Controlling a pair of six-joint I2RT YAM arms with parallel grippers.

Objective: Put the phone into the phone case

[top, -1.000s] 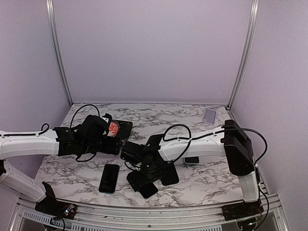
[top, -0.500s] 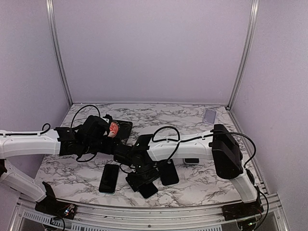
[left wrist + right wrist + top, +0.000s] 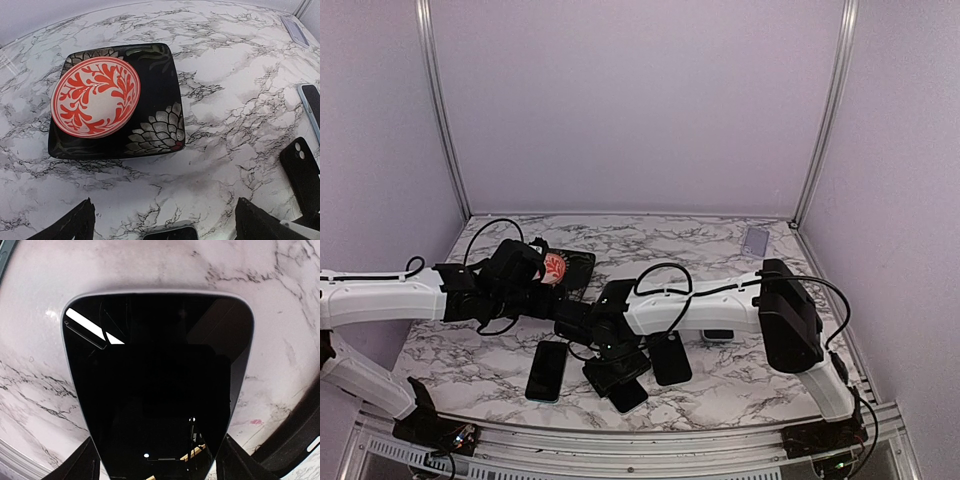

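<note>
Down at the near edge, the phone (image 3: 157, 390) fills the right wrist view, dark screen up, with the right gripper (image 3: 157, 445) straddling it. The fingers (image 3: 80, 465) sit narrowed against both long edges, so that reads as a grip on the phone. It is not yet lifted off the marble table (image 3: 660, 240).

Just beside that gripper on its right lies the black phone case (image 3: 670, 358), flat on the marble and apart from the phone. So nothing is seated yet. At best the pick-up is in hand, and the carry across, the lining-up and the press-in are all left.

To the left, a second phone (image 3: 548, 370) lies on its own, untouched.

Further back, the left gripper (image 3: 164, 210) hangs spread wide and holds nothing. Beyond it a black plate (image 3: 160, 100) carries a red-and-white bowl (image 3: 95, 97), both well away from the action.

At the far right corner sits a pale flat item (image 3: 756, 241), too small to identify.

My call: early going, with the real work of fitting the phone into the case not yet begun.
</note>
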